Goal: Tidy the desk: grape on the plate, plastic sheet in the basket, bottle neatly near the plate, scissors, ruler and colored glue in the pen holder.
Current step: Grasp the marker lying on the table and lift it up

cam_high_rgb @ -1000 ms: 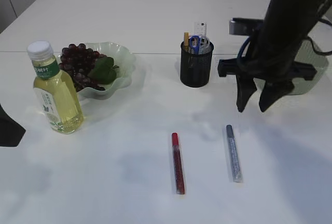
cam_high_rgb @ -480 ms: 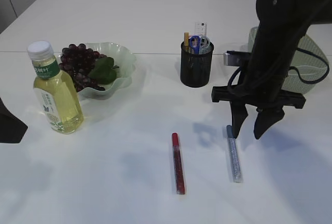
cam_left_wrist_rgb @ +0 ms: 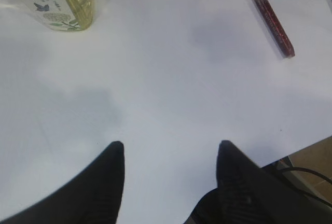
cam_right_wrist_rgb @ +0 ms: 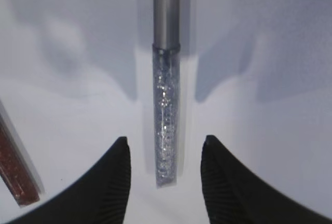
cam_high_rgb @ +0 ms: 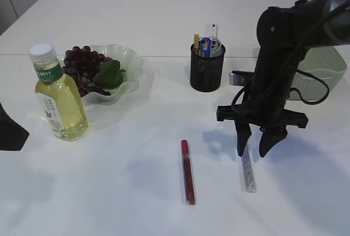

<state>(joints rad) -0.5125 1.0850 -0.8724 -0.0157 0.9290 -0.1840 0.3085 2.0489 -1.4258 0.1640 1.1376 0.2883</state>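
White desk: pen holder (cam_high_rgb: 207, 72) holds scissors (cam_high_rgb: 205, 43); right end effector (cam_high_rgb: 255, 152) spread wide over silver glue (cam_high_rgb: 248, 169).

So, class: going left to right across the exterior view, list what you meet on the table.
Bottle → plate with grapes → red glue → pen holder → silver glue → basket.

R arm reaches down from far right, wrist bent, right gripper (cam_high_rgb: 256, 149) pointing straight down near the table w/ jaws spread apart. Left gripper (cam_left_wrist_rgb: 168, 154) hangs high at the near-left edge, jaws also apart, holding nothing.
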